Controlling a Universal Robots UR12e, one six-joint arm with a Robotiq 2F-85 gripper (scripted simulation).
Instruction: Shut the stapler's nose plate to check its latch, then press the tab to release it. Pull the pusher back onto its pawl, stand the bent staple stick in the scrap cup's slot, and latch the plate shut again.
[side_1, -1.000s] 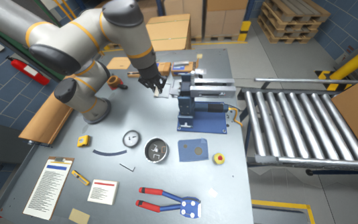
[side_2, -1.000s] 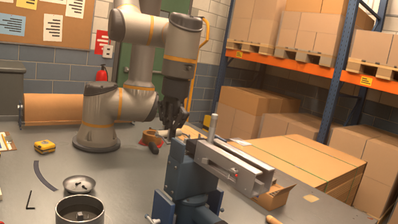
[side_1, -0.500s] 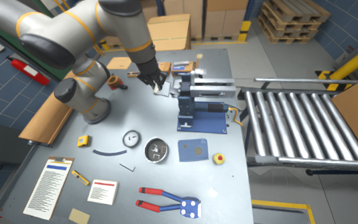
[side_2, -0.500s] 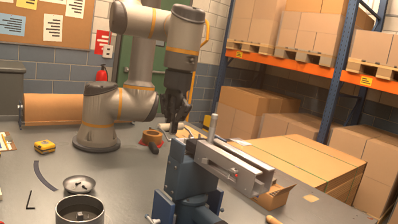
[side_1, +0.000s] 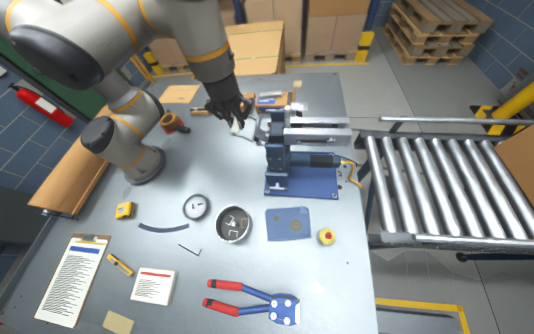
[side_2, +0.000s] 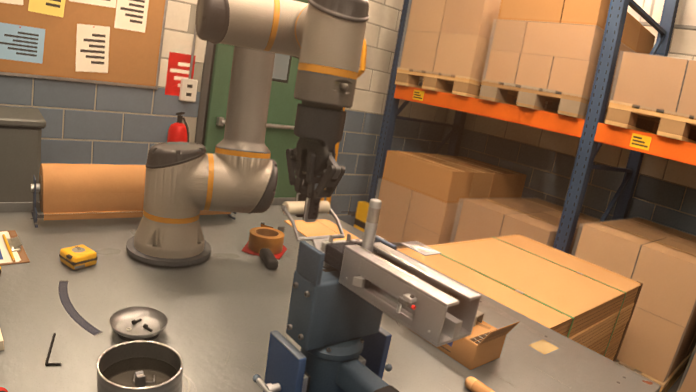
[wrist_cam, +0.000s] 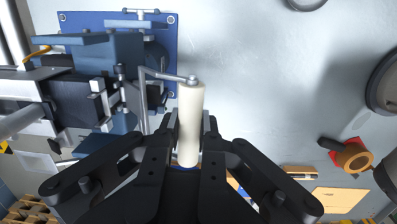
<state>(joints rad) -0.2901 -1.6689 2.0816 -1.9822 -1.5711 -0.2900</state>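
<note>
The stapler (side_1: 305, 131) (side_2: 400, 292) (wrist_cam: 71, 94) is a grey metal body clamped level in a blue vise at the bench's middle right. Its nose plate (wrist_cam: 134, 97) (side_1: 260, 131) hangs swung open at the end toward the arm, and a wire arm runs from it to a cream roller handle (wrist_cam: 189, 120) (side_1: 235, 129) (side_2: 306, 206). That cream handle sits gripped in my closed gripper (wrist_cam: 188, 126) (side_1: 231, 117) (side_2: 312, 200), just left of the stapler's nose. The scrap cup (side_1: 233, 224) (side_2: 139, 367) stands on the near bench. I cannot make out the staple stick.
The blue vise base (side_1: 302, 180) (wrist_cam: 120, 43) holds the stapler. A tape roll (side_1: 170, 121) (side_2: 266, 239) (wrist_cam: 354, 158) sits near the arm's base. A small dish (side_1: 195, 207) (side_2: 138, 321), red pliers (side_1: 250, 300) and a clipboard (side_1: 72, 280) lie on the near bench; a roller conveyor (side_1: 445, 185) flanks the right edge.
</note>
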